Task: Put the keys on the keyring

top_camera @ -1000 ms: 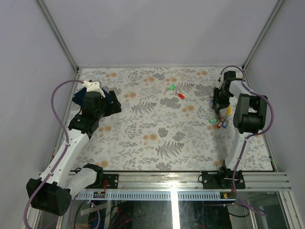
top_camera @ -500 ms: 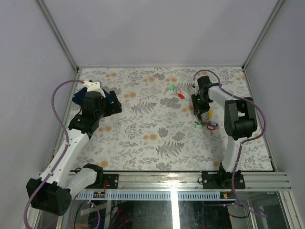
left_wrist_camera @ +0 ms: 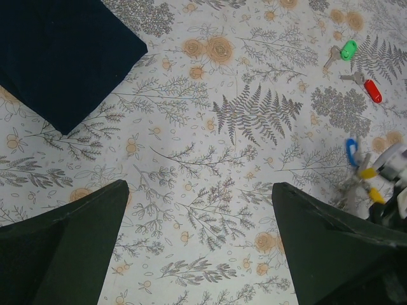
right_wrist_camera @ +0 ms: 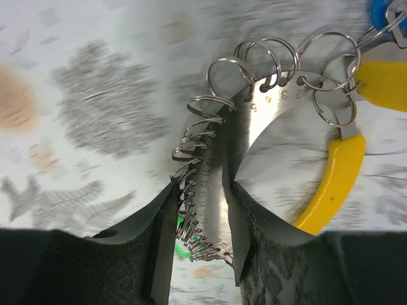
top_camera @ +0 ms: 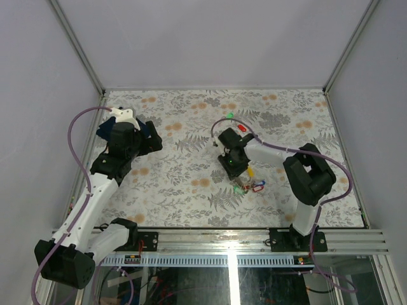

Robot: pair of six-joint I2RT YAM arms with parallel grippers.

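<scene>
I am pinching the keyring (right_wrist_camera: 257,114) in my right pincer (right_wrist_camera: 202,206), with tagged keys (top_camera: 249,186) dangling at five o'clock. My left pincer (left_wrist_camera: 198,254) is gaping empty. I am judging the thin band likely to twist loose. The green key (top_camera: 229,117) and red key (top_camera: 241,127) are lying at twelve o'clock.

Silvery keyring (right_wrist_camera: 280,105) w/ yellow key (right_wrist_camera: 337,171) on, green key (top_camera: 229,117), red key (top_camera: 241,128) loose
</scene>
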